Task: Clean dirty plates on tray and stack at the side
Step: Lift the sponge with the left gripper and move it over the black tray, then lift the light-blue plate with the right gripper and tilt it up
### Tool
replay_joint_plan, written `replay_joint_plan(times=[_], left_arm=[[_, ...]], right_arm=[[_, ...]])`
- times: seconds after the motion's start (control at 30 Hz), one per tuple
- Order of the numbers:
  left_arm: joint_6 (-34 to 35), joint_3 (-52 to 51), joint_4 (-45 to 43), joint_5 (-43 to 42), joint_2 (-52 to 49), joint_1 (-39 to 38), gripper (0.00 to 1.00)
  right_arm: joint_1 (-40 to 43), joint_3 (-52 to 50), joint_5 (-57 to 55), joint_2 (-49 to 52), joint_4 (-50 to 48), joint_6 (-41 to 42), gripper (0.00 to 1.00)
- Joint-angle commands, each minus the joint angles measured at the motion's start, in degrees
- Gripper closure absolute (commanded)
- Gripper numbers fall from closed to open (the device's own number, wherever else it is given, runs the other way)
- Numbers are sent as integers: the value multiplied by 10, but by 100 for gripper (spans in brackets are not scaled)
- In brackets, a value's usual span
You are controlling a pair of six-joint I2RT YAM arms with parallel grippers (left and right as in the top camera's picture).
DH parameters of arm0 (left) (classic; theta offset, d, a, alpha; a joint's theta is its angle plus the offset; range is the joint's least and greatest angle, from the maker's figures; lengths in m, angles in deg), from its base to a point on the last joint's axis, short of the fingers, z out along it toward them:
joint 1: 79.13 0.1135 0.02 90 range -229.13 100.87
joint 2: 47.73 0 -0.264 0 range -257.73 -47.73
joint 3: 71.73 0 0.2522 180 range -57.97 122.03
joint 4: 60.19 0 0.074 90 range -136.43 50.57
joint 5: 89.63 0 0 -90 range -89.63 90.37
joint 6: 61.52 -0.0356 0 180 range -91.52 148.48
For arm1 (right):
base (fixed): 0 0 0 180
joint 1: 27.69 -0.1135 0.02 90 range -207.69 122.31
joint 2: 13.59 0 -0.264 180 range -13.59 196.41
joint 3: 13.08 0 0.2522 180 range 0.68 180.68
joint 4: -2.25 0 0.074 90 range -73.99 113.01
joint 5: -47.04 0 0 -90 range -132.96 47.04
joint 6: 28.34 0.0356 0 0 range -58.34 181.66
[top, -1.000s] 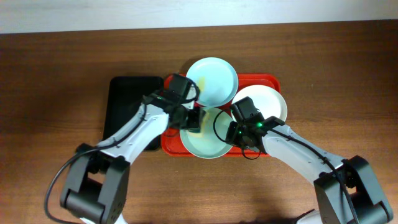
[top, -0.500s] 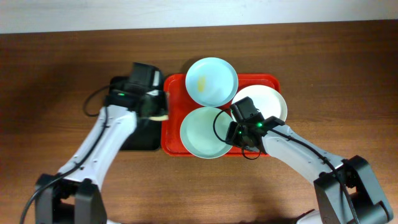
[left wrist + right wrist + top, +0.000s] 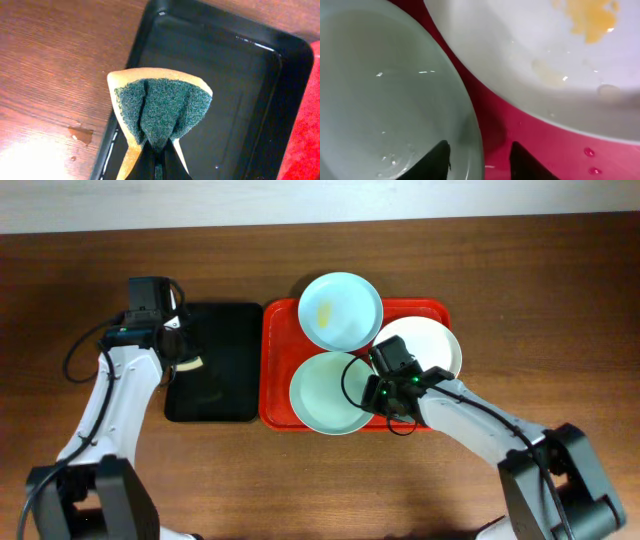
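Observation:
Three plates lie on the red tray point(image 3: 443, 308). A mint plate point(image 3: 341, 311) at the back carries a yellow smear. A white plate point(image 3: 430, 345) lies at the right, and the right wrist view shows that white plate point(image 3: 530, 55) with yellow residue. At the front lies a second mint plate point(image 3: 322, 393), wet. My right gripper point(image 3: 376, 392) stands open astride the front mint plate's point(image 3: 385, 100) right rim, one finger over the plate, the other over the tray point(image 3: 520, 125). My left gripper point(image 3: 159, 162) is shut on a green-and-yellow sponge point(image 3: 160, 107) above the black tray's left edge.
A narrow black tray point(image 3: 215, 365) sits left of the red one, its inside wet point(image 3: 235, 95). Small water drops lie on the wooden table point(image 3: 80, 134) beside it. Bare wood surrounds both trays.
My left arm swung left with the sponge, from the front mint plate to the black tray's left edge. My right gripper opened at that plate's rim.

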Motion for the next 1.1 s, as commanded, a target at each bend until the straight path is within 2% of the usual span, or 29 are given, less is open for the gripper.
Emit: replay_joint_plan(times=[0.0,0.13,0.17,0.4,0.77,0.9,1.07], left_arm=[[-12,8,-7,-13,-36,1,100],[-14,8,-13,11,-61,1,100],[-14,8,-14,10,-64,1,100],[-37,8,-14,17,-65,1,100],[-37,8,-12,26,-65,1,100],[-37,8,-11,26,-65,1,100],[-37,8,-10,26,-65,1,100]], right_arm=[[-4,-2,10,14,-6,3,69],[-4,-2,10,14,-6,2,93],[-4,-2,12,14,-6,2,96],[-4,0,38,7,-5,-2,96],[-4,1,39,-87,20,-15,96],[-4,3,71,-105,20,-24,96],[-4,37,85,-108,32,-30,96]])
